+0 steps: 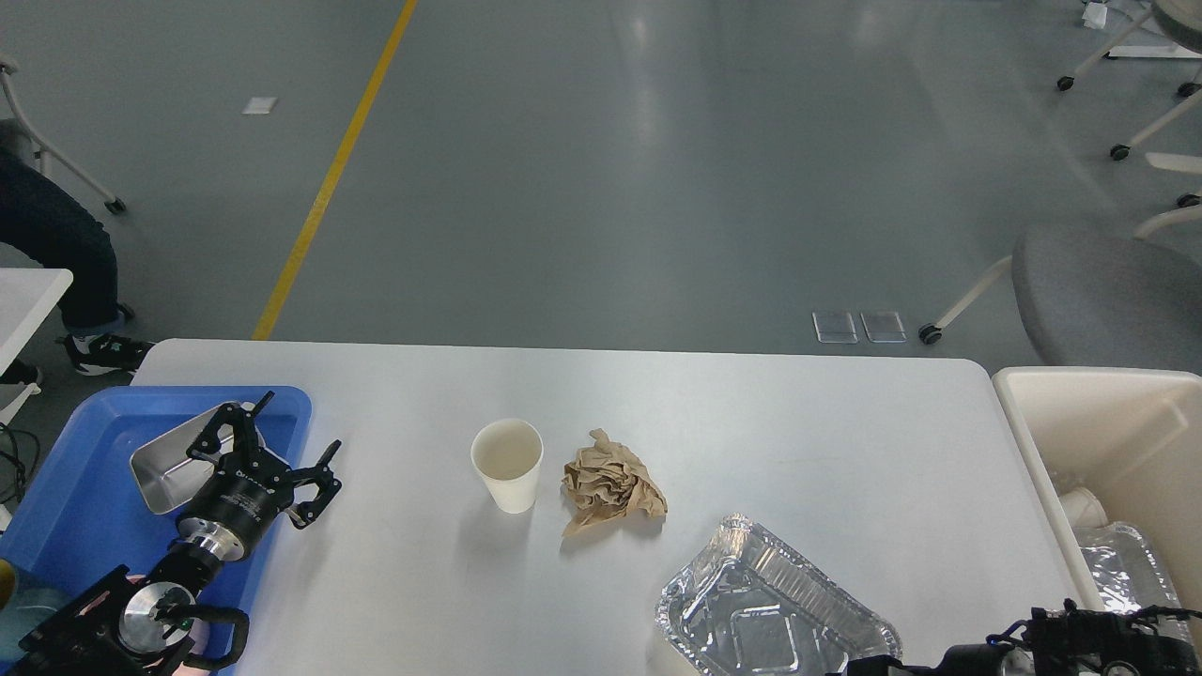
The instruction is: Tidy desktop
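Note:
The white desktop (798,422) holds an upright white paper cup (507,464), a crumpled ball of brown paper (612,483) just right of it, and an empty foil tray (770,615) near the front right. My left gripper (293,424) is open and empty over the right rim of the blue plastic tray (75,507), beside a metal tin (164,465) lying in that tray. My right gripper (1080,638) is a dark shape at the bottom right edge; its fingers cannot be told apart.
A beige bin (1108,413) stands off the table's right end with a foil container (1122,563) and a white cup inside. A grey chair (1099,291) is behind it. A person's leg (56,244) and another table are at the far left.

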Motion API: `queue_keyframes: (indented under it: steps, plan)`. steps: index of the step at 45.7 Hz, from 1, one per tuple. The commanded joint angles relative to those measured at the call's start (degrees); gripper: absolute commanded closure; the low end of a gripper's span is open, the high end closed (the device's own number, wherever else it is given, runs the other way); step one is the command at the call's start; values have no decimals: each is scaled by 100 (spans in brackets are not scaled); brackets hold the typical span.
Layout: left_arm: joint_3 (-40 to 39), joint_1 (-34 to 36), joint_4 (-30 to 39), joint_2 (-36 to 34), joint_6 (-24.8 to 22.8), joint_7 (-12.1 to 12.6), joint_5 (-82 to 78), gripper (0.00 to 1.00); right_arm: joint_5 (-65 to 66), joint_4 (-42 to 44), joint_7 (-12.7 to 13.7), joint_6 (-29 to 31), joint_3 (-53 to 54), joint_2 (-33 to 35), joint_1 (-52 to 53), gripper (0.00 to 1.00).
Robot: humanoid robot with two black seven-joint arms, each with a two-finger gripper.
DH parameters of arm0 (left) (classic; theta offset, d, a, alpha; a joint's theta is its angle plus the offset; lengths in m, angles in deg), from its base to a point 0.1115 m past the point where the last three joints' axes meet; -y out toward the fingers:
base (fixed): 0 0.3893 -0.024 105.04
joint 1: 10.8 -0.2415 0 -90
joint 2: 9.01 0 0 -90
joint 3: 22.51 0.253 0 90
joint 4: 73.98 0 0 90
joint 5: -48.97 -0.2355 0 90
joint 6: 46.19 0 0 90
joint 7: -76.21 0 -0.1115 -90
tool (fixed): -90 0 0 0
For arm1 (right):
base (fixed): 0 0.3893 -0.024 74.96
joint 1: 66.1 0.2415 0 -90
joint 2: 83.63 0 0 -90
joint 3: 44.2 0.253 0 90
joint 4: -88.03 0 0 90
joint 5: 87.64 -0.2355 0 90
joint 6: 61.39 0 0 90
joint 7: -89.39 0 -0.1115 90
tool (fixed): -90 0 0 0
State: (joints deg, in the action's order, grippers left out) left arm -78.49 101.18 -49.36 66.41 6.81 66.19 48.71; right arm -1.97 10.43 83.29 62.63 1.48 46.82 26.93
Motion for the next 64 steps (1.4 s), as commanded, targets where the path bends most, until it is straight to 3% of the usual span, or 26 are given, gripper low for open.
queue_keyframes:
  steps: [1, 5, 13, 20, 39, 44, 51, 64]
  plan:
    - [0, 0, 0, -1, 1, 0, 0, 3, 20, 0, -5, 8, 3, -2, 14, 72]
    - [0, 0, 0, -1, 1, 0, 0, 3, 28, -9, -14, 8, 3, -2, 22, 78]
    - [0, 0, 0, -1, 1, 0, 0, 3, 20, -9, -22, 17, 3, -2, 31, 81]
    - [0, 0, 0, -1, 9, 0, 0, 3, 169, -9, -66, 17, 3, -2, 31, 100]
    - [0, 0, -9, -1, 9, 0, 0, 3, 652, -27, -312, -1, 11, 16, 84, 100]
    - [0, 0, 0, -1, 9, 0, 0, 3, 652, -44, -321, -9, 11, 77, 321, 100]
    - [-18, 26, 0, -1, -96, -17, 9, 3, 591, -44, -585, -36, 99, 438, 1085, 100]
    - [9, 105, 0, -71, 18, -17, 0, 3, 371, -220, -585, 61, 82, 447, 1526, 100]
